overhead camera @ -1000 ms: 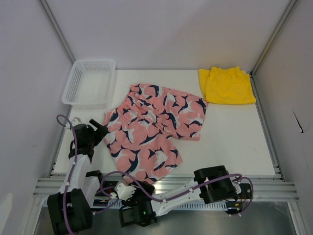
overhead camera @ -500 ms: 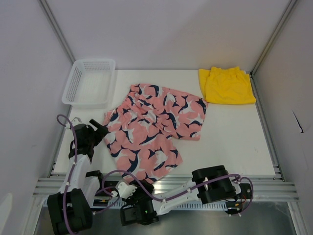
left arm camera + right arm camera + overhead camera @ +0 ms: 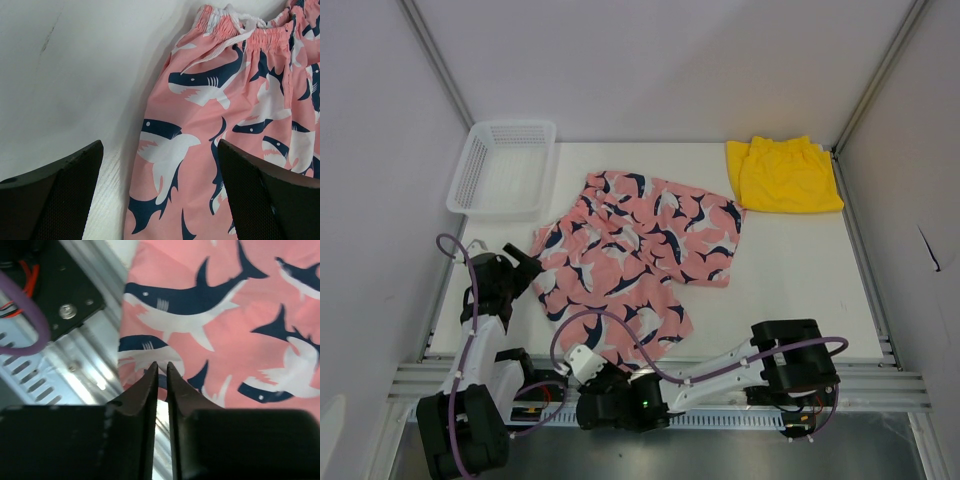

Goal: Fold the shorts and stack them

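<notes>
Since a second ago the right arm's elbow has shifted toward the upper right of the top view, and the right tool (image 3: pixel 582 362) has narrowed from a wider spread to a thin slit. It now sits at the lower hem of the pink shorts (image 3: pixel 630 265), at the counter's (image 3: pixel 790 280) bottom edge. From the right wrist, the right tool (image 3: pixel 160 365) is nearly shut over that hem, with a sliver of shark-printed cloth visible between its tips, above the metal rail.

Nothing else has moved. The left tool (image 3: pixel 525 265) hovers at the left edge of the pink shorts, released and spread wide. From its wrist, the left tool (image 3: pixel 160 145) frames the cloth near the gathered waistband, with bare counter at its left finger.

The pink shorts lie spread and rumpled in the middle of the counter. The yellow shorts (image 3: pixel 782 175) lie folded in the upper right corner, well apart. The white mesh basket (image 3: pixel 510 126) stands at the upper left.
</notes>
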